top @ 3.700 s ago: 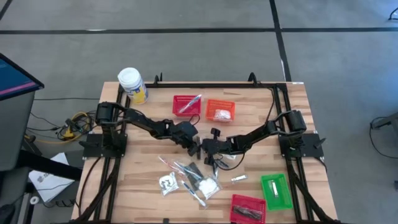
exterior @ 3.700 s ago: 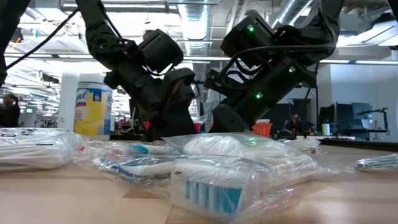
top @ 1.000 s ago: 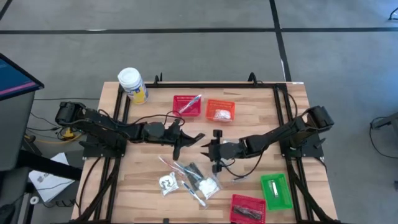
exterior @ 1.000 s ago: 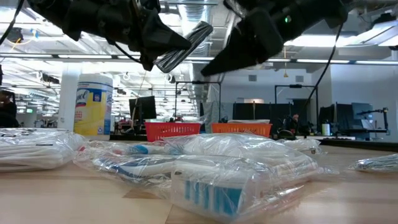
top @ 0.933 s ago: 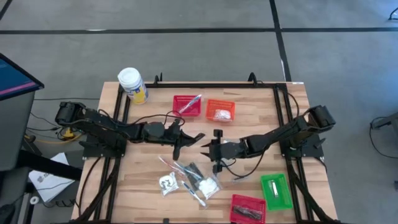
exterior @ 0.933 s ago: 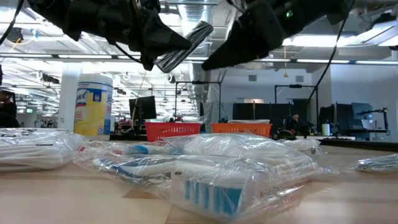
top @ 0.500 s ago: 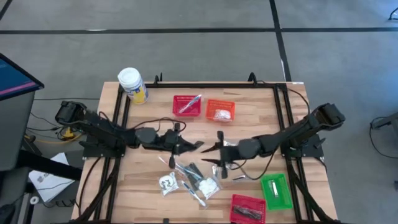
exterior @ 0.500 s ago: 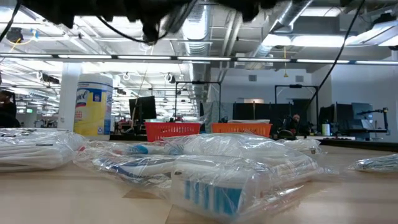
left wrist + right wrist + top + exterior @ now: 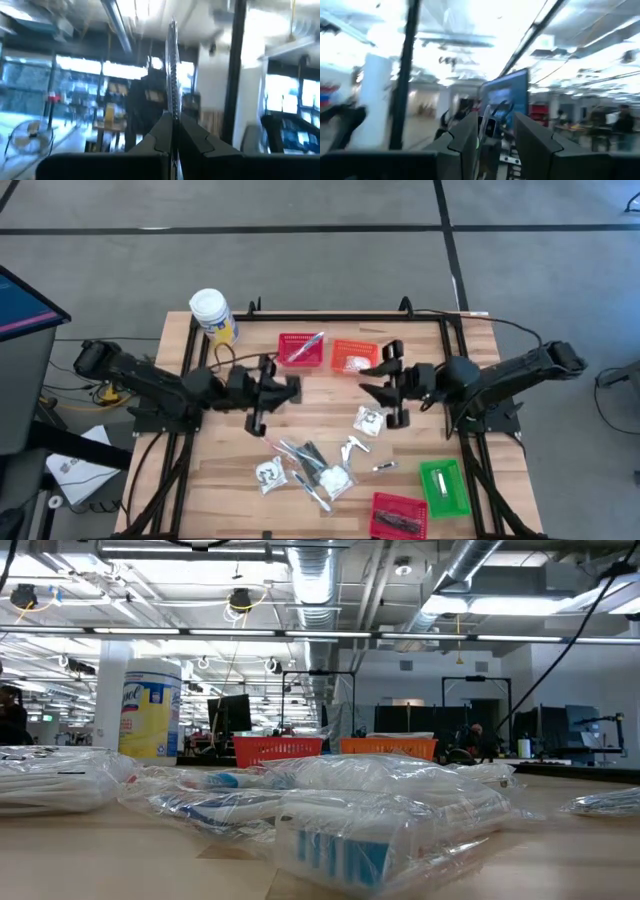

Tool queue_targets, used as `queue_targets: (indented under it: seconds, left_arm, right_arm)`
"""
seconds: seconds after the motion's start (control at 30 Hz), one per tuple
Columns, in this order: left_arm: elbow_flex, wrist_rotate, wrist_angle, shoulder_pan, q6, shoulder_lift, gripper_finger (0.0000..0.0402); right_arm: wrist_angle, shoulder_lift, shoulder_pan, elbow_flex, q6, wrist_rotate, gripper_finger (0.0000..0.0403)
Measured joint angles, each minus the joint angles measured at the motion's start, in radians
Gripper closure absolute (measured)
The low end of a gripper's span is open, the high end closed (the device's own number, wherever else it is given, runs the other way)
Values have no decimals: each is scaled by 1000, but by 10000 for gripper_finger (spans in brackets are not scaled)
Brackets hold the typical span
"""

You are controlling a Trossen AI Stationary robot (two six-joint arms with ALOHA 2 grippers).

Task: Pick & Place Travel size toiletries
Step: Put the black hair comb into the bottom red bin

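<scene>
- Table (image 9: 225, 480): wooden top, carrying four small baskets, one jar and loose toiletries. Places are given from the orange basket, as the high view shows them.
- Orange basket (image 9: 354, 357): sitting near the far edge and holding white packets (image 9: 359, 364).
- Red basket (image 9: 300, 348): sitting just beside the orange basket on the left arm's side. A white-and-blue toothbrush (image 9: 308, 343) is lying tilted in it.
- Green basket (image 9: 443, 487): standing well apart, toward the near right corner, with one small white item (image 9: 437, 479) lying inside.
- Second red basket (image 9: 397, 515): sitting at the near edge, just beside the green one. Its dark contents are not identifiable.
- Yellow jar (image 9: 213, 317): white-lidded and standing upright, beyond the first red basket at the far left corner.
- Heap of clear-wrapped toiletries (image 9: 312, 465): lying loose, nearward of the orange basket.
- Single white packet (image 9: 368, 420): showing between the heap and the orange basket.
- Left gripper (image 9: 172, 120): hovering nearward of the first red basket. Its jaws are pinching a thin silver strip (image 9: 173, 65) that is standing straight up from them.
- Right gripper (image 9: 495, 122): hovering just nearward of the orange basket on the right arm's side. It is part open and not gripping anything.
</scene>
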Motion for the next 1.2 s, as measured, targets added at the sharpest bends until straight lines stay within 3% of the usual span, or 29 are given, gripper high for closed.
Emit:
queue_targets:
  seconds: [0.1, 0.23, 0.57, 0.83, 0.93, 1.2]
  left_arm:
    - [-4, -1, -160, -21, 14, -16, 396]
    - [12, -7, -134, 4, 31, 7, 396]
    - [50, 112, -143, 16, 12, 42, 396]
    - [61, 139, -184, 14, 39, 47, 396]
    - [64, 139, -182, 31, 59, 46, 396]
    - [89, 150, -165, 82, 65, 133, 396]
  right_arm:
    - [-130, -1, -1, 6, 5, -56, 284]
    - [-118, 32, -9, 11, 28, -63, 284]
    - [-131, 81, -61, 12, 121, -62, 284]
    - [-111, 80, -4, 13, 46, -58, 280]
    - [-111, 117, 9, 23, 15, -46, 259]
    - [-124, 247, 52, 103, -5, 125, 178]
